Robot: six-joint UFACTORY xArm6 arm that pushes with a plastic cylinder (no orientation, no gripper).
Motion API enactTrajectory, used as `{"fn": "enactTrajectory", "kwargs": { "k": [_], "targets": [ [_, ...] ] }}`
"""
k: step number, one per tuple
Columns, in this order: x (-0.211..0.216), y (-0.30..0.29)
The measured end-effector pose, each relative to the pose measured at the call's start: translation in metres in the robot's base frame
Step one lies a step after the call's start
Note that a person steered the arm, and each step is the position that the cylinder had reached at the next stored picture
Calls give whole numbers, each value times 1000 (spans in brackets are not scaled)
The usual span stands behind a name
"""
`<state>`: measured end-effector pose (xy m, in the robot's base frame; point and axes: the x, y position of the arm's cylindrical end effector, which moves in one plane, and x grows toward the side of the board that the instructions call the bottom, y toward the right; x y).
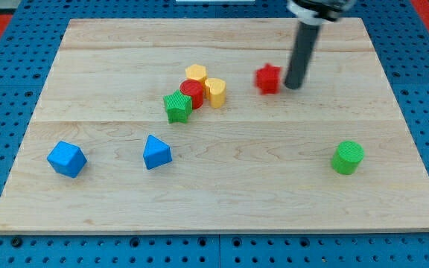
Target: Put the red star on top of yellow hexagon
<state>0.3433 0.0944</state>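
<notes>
The red star (268, 78) lies on the wooden board (214, 186), right of centre near the view's top. My tip (294, 86) stands just to the star's right, touching or almost touching it. The yellow hexagon (196, 73) sits to the star's left, at the top of a tight cluster. The rod rises from the tip to the view's top edge.
The cluster also holds a red cylinder (191, 92), a yellow block (215, 91) and a green star-like block (177, 107). A blue cube (66, 158) and a blue triangular block (156, 152) lie at the lower left. A green cylinder (347, 157) stands at the lower right.
</notes>
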Motion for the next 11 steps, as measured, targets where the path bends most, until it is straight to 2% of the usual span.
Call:
{"fn": "enactTrajectory", "kwargs": {
  "k": [1, 2, 3, 4, 5, 7, 8, 10, 11],
  "targets": [
    [-12, -63],
    [-20, -15],
    [25, -45],
    [38, -79],
    [17, -93],
    [3, -54],
    [-32, -104],
    [-82, -170],
    [-83, -201]
  ]
}}
